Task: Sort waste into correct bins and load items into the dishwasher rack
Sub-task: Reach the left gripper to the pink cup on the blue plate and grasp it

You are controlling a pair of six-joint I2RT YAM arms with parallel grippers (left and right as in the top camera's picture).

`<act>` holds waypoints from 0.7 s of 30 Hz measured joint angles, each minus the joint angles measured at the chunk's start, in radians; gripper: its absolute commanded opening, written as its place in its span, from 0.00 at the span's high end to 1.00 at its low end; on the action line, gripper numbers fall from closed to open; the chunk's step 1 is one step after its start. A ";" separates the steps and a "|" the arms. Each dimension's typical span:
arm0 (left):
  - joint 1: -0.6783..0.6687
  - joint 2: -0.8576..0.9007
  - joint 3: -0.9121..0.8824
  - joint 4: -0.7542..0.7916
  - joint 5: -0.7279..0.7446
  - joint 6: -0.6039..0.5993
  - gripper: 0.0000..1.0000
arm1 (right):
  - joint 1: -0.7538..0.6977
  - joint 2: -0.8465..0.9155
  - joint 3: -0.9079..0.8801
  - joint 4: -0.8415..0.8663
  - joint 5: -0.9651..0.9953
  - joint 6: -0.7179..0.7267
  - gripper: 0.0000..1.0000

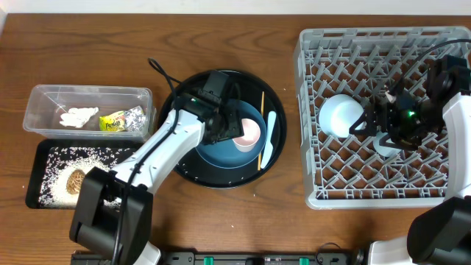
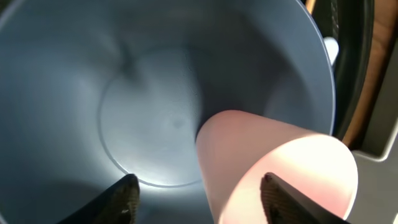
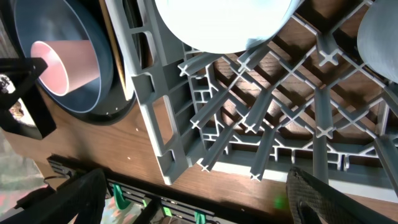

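The pink cup [image 1: 249,134] stands upright in the dark-blue plate [image 1: 221,153] on the round black tray. My left gripper [image 1: 229,126] is open at the cup. In the left wrist view [image 2: 202,199] one finger is in front of the cup's mouth [image 2: 280,168] and the other is over the plate [image 2: 93,93]. The white knife [image 1: 269,140] and the chopstick [image 1: 260,129] lie on the tray beside the plate. The pale-blue bowl [image 1: 338,115] sits upside down in the grey rack [image 1: 316,59]. My right gripper [image 1: 372,125] is open and empty above the rack [image 3: 202,199], next to the bowl [image 3: 224,25].
The clear tub [image 1: 44,96] holds the white tissue [image 1: 78,116], yellow wrapper [image 1: 112,124] and foil [image 1: 135,118]. The black tray [image 1: 44,158] holds rice [image 1: 96,156] and the brown food piece [image 1: 75,181]. A pale object, perhaps the light-blue cup [image 1: 385,146], sits in the rack under my right arm.
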 measured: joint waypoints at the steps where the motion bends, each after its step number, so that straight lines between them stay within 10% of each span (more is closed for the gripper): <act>1: -0.002 0.000 0.000 0.001 0.001 0.001 0.41 | 0.000 0.000 0.000 0.000 0.000 0.000 0.14; 21: -0.023 0.000 0.000 -0.015 0.003 0.002 0.50 | 0.000 0.000 0.000 0.000 0.000 -0.003 0.14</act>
